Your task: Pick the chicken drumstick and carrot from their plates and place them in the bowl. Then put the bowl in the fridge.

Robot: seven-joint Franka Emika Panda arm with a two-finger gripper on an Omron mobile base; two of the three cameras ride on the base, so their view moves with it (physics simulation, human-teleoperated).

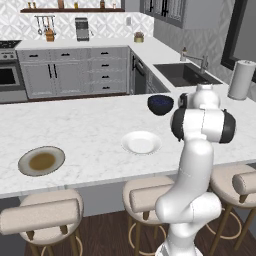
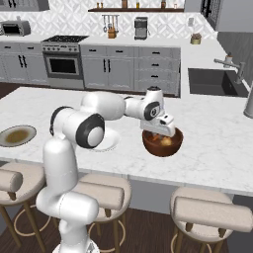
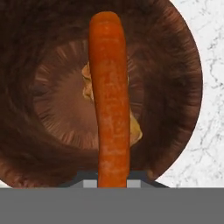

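The hand view looks straight down into the coppery brown bowl [image 3: 48,109]. The golden chicken drumstick [image 3: 89,85] lies on its bottom, partly hidden by the carrot [image 3: 109,100]. That carrot is a long orange stick held in my gripper [image 3: 113,181] above the bowl's middle. In the right base view my gripper [image 2: 160,131] hangs just over the bowl [image 2: 163,146] on the island counter. From the left the bowl [image 1: 160,105] is hidden behind my arm. Both the olive-grey plate [image 1: 42,161] and the white plate [image 1: 141,142] lie bare.
A marble island counter [image 1: 90,130] carries everything, with stools [image 1: 47,212] along its near edge. A sink [image 1: 185,74] and a paper towel roll [image 1: 242,80] are at the right. Cabinets and a stove [image 2: 62,57] line the back wall.
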